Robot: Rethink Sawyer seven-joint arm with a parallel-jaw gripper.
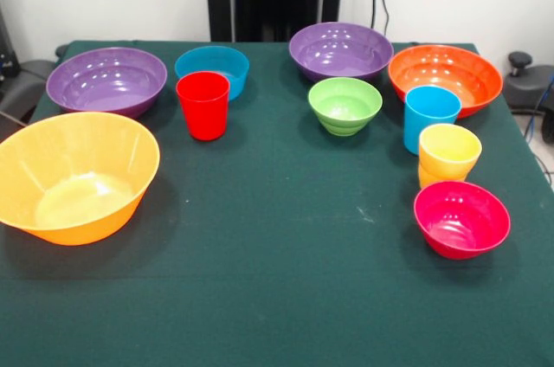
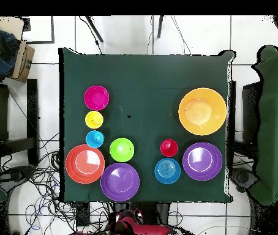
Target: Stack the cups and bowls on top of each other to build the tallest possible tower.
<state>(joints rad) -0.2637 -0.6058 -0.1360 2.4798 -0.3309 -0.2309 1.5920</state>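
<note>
In the front view, nothing is seen stacked: a yellow-orange bowl [image 1: 76, 175] is set at the near left, with a purple bowl [image 1: 106, 80], blue bowl [image 1: 212, 67] and red cup [image 1: 202, 105] behind it. A second purple bowl [image 1: 341, 50], green bowl [image 1: 344, 105] and orange bowl [image 1: 445, 78] are ranged at the far right, and the blue cup [image 1: 430, 118], yellow cup [image 1: 448, 154] and pink bowl [image 1: 461, 218] are lined up nearer.

In the overhead view, the same pieces are spread over the green table [image 2: 147, 79]. The gripper holds none of them, but whether it is open or closed cannot be told.
</note>
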